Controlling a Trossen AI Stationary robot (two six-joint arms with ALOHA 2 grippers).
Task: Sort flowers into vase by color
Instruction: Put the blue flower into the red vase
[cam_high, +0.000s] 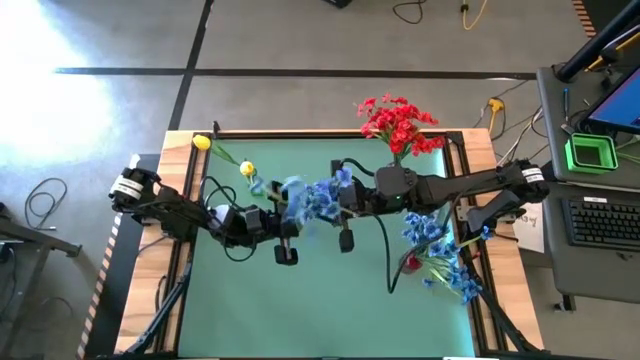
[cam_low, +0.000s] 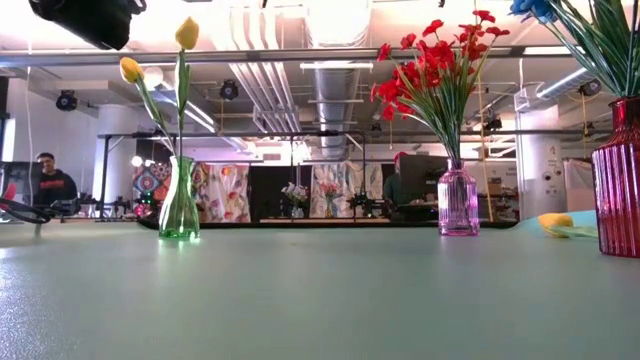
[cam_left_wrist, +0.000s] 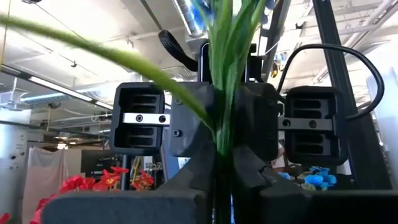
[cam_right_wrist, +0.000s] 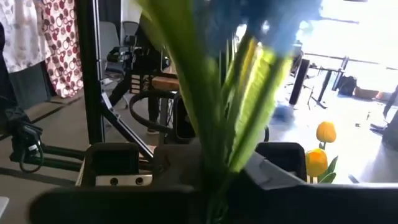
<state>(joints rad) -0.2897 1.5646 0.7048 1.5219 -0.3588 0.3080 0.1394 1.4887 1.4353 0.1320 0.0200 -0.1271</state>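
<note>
Above the middle of a green table, two dark robot arms meet over a single sprig of blue flowers, each with its pincer clamped together on the green stem. The left gripper reaches in from the table's left side and the right gripper from its right, the two nearly touching, with the blue blossoms bunched between them and well clear of the tabletop. In the left wrist view the stem rises straight up out of that arm's closed dark fingers, with the other arm's gripper facing it just behind; in the right wrist view the stem and its long leaves fill the frame, pinched at the base between that arm's fingers. Three vases stand on the table. A clear green vase near the far left corner holds two yellow flowers; a clear pink vase at the far edge, right of centre, holds a spray of red flowers; and a ribbed dark red vase on the right side holds more blue flowers, their heads spilling toward the near right corner in the high view. In the room beyond the table, a person sits at the far left among desks and screens.
</note>
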